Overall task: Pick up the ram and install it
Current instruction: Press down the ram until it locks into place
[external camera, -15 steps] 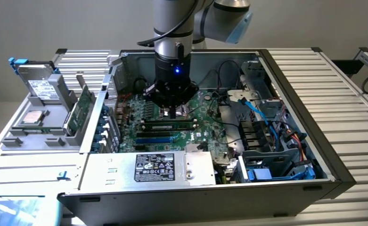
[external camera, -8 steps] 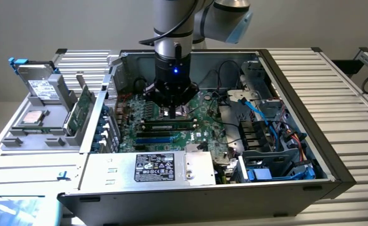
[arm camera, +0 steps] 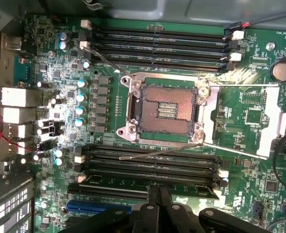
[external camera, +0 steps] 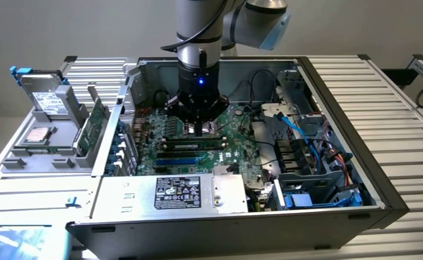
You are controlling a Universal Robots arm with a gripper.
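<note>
The ram (external camera: pixel 193 144) is a narrow green stick with dark chips, lying along a memory slot on the motherboard (external camera: pixel 233 157) inside the open computer case. In the wrist view the ram (arm camera: pixel 109 184) sits in the slot furthest from the open CPU socket (arm camera: pixel 162 109). My gripper (external camera: pixel 199 130) hangs straight down over the middle of the stick. Its black fingers (arm camera: pixel 152 201) are shut together, with the tips at the stick's upper edge (arm camera: pixel 159 188). Nothing sits between them. Whether they press on the stick I cannot tell.
Empty black memory slots (arm camera: pixel 157 43) lie on the other side of the socket. A silver labelled box (external camera: pixel 171 195) covers the case's near side. Blue cables (external camera: pixel 305 135) run on the exterior view's right. A broader green card (external camera: pixel 92 127) and a drive (external camera: pixel 41 103) stand outside on its left.
</note>
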